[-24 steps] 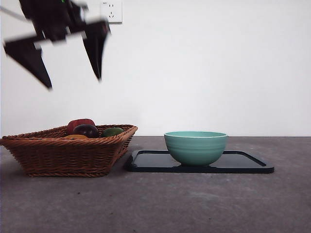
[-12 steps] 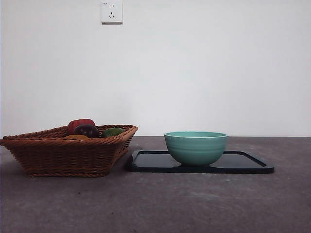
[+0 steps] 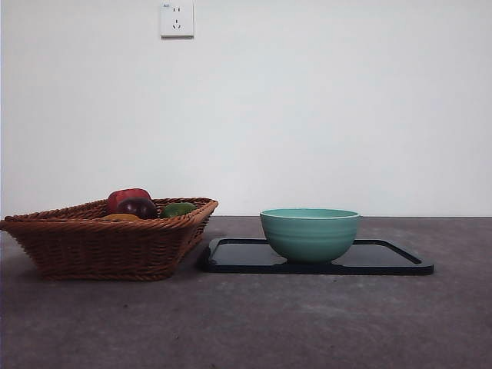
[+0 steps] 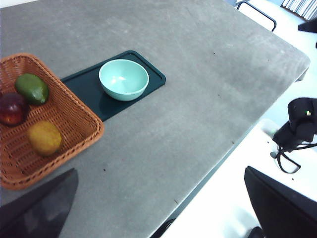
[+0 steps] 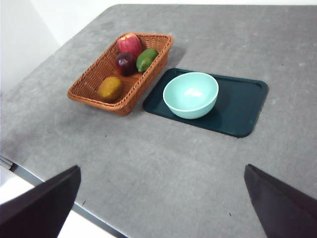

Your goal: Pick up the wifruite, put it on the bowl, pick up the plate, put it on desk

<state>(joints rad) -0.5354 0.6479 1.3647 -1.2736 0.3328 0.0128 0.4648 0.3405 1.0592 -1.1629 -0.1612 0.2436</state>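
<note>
The wifruite [image 4: 44, 138] [image 5: 110, 88] is a round orange fruit lying in the brown wicker basket [image 3: 100, 246]; only a sliver of the wifruite [image 3: 119, 217] shows over the rim in the front view. The mint-teal bowl [image 3: 310, 233] [image 4: 124, 79] [image 5: 190, 94] stands empty on the plate [image 3: 384, 260] [image 4: 84, 87] [image 5: 237, 104], a dark flat tray on the grey desk [image 3: 254, 323]. My left gripper [image 4: 160, 169] and right gripper [image 5: 163, 167] both hover high above the desk, open and holding nothing. Neither arm appears in the front view.
The basket [image 5: 94, 82] also holds a red apple [image 5: 129, 44], a dark red-purple fruit [image 5: 126, 62] and a green fruit [image 5: 146, 59]. The desk's edge [image 4: 233, 148] runs close under the left gripper. A wall socket [image 3: 176, 18] sits on the white wall.
A gripper that hung open at the upper left of the front view one second ago has risen out of that view. Basket, fruit, bowl and plate have not moved.
</note>
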